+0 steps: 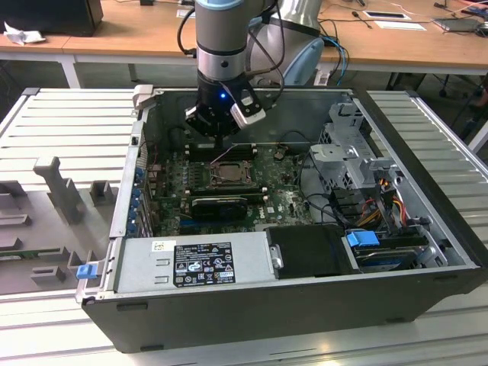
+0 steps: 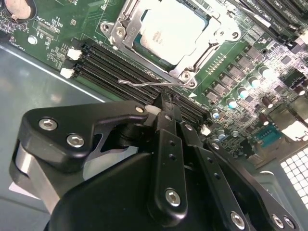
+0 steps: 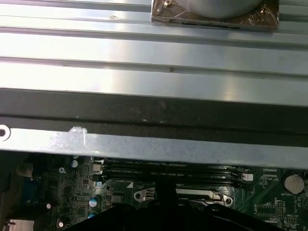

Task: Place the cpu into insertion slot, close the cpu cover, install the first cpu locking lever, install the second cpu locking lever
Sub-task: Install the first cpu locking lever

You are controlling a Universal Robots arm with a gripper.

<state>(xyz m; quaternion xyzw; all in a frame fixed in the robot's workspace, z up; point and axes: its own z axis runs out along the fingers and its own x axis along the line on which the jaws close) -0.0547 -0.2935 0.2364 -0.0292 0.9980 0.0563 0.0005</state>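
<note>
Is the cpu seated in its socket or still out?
In. In the second wrist view the cpu lies flat inside the socket, with the cpu cover framing it. The pincer is beside the socket, near a thin wire lever.

Arm (image 1: 221, 46) vertical, end effector (image 2: 166, 103) pointing straight down, fingers pressed together

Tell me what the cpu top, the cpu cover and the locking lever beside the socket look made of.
cpu: pale brushed metal lid, matte with soft glare. cpu cover: bright stamped metal frame with shiny edges, closed around the chip. Locking lever: thin bent wire, probably steel, with a glinting surface.
</note>
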